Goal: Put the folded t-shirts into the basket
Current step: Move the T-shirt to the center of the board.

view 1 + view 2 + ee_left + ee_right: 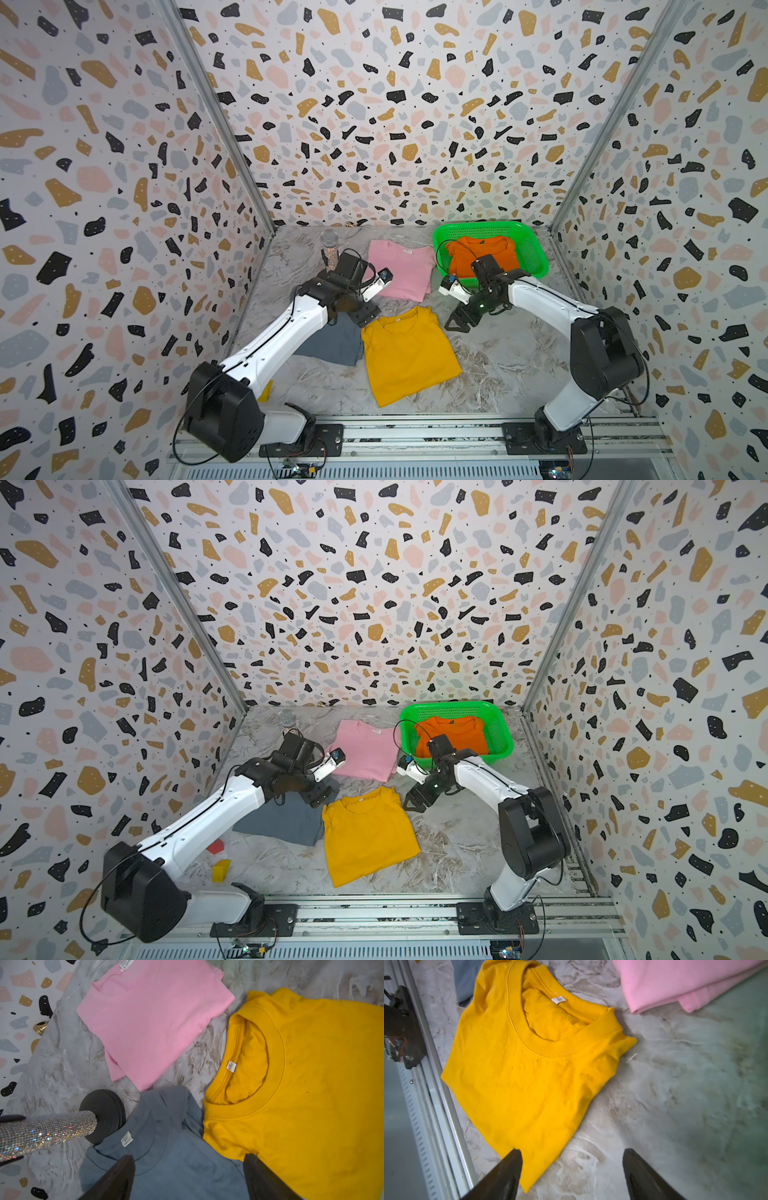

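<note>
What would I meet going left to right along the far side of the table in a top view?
glittery microphone → pink t-shirt → green basket, with the orange t-shirt lying inside it

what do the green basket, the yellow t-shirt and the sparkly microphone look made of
Bright green mesh-sided basket: apparently moulded plastic, glossy, with regular perforated walls.
Mustard yellow folded t-shirt: soft matte knit cloth, likely cotton jersey; ribbed collar, stitched seams and creases show.
Glittering silver microphone: handle covered in small rhinestone-like studs that flash coloured light; the core beneath is hidden.
</note>
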Controlling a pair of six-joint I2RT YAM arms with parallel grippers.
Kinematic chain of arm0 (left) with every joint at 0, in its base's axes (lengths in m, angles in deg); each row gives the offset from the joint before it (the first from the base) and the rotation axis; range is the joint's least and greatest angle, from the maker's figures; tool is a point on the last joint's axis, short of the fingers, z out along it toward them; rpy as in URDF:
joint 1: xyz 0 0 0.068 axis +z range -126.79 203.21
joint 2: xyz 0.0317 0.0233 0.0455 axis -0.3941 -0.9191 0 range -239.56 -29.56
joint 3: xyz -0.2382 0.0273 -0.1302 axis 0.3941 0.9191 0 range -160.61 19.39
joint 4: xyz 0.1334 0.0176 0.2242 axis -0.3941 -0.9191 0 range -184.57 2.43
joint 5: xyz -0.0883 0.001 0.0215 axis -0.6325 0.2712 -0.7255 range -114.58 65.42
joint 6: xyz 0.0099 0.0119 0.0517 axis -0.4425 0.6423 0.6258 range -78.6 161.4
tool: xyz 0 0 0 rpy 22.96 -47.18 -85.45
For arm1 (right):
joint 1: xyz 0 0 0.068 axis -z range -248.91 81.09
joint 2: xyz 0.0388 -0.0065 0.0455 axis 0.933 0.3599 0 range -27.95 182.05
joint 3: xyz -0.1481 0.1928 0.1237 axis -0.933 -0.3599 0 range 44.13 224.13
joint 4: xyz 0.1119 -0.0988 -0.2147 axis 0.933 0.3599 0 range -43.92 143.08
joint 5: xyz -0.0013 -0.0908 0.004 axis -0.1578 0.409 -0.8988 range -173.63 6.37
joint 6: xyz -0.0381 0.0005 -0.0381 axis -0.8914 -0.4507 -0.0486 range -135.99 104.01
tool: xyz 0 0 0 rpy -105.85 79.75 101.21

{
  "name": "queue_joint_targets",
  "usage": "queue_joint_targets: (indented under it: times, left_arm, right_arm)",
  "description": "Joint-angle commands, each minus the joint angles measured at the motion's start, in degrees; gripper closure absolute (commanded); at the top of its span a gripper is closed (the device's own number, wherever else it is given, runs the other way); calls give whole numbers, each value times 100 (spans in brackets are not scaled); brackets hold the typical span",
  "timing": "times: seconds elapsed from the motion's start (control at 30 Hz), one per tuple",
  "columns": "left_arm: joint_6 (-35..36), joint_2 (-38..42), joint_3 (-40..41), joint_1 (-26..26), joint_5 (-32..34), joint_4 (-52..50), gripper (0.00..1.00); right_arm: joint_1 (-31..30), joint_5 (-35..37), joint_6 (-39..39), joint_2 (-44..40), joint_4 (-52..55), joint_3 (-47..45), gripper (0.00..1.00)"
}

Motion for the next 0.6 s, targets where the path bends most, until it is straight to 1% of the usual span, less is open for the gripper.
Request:
queue_joint_targets:
  times: [0.0,0.1,0.2,0.4,0.47,0.57]
  left_arm:
    - [56,235,431,133,-126,-17,16]
    - [18,447,747,233,-51,68,16]
    - [22,619,948,284,-40,181,15]
    - [17,657,983,286,-100,156,15]
    - [19,669,990,299,-99,153,15]
    - [38,725,1012,292,-145,135,15]
  right_arm:
    - [-267,479,386,195,-575,197,20]
    - [-527,804,463,451,-833,228,20]
    - [-743,1135,417,737,-872,380,20]
    - [-960,1142,471,1267,-755,809,24]
    - [-1036,1153,477,1441,-731,919,26]
    - [-1126,1257,512,1639,-697,1013,34]
